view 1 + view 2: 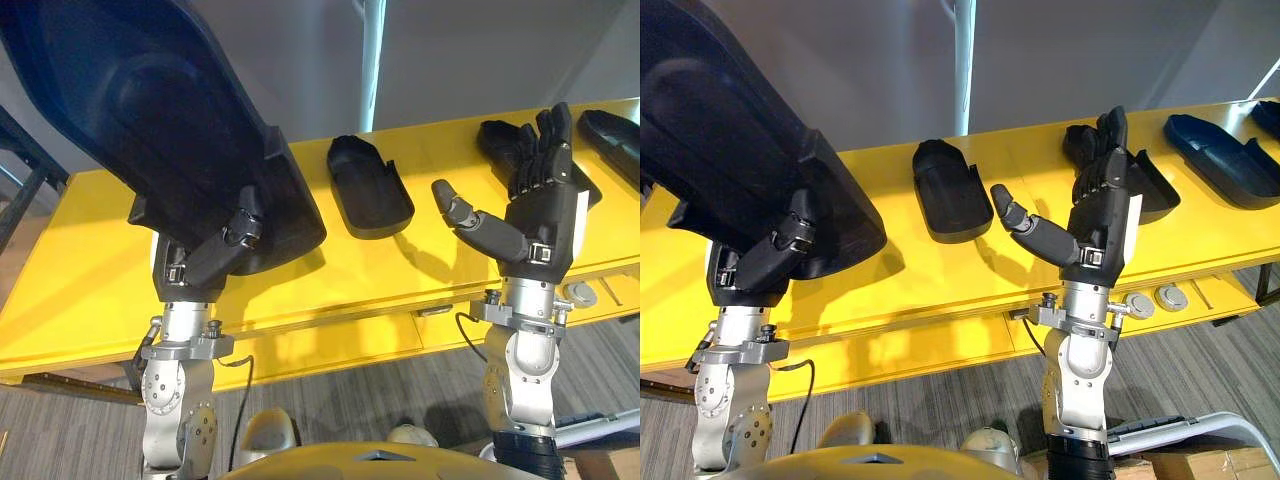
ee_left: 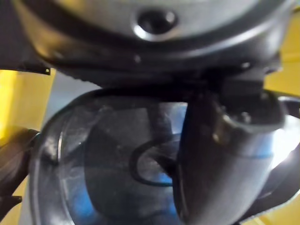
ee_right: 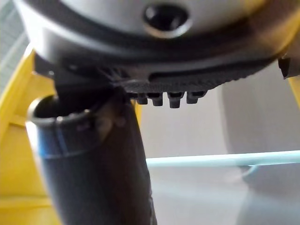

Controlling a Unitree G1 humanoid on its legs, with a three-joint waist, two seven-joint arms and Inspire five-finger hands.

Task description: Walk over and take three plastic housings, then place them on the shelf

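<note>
A large dark plastic housing (image 1: 150, 110) is lifted above the left of the yellow table (image 1: 90, 290), with my left hand (image 1: 215, 250) shut on its lower edge, thumb over the rim. The left wrist view has this housing's (image 2: 108, 173) inner face right behind my thumb (image 2: 220, 159). A smaller housing (image 1: 368, 186) lies on the table's middle. My right hand (image 1: 535, 200) is raised open, fingers straight and thumb spread, in front of another housing (image 1: 1155, 185). One more housing (image 1: 1220, 155) lies at the far right.
The table's front edge (image 1: 330, 320) runs across just beyond my wrists, with round metal fittings (image 1: 1155, 300) on a lower ledge at the right. A pale vertical post (image 1: 372, 60) and grey wall stand behind the table. Cardboard (image 1: 1200, 465) sits on the floor at the lower right.
</note>
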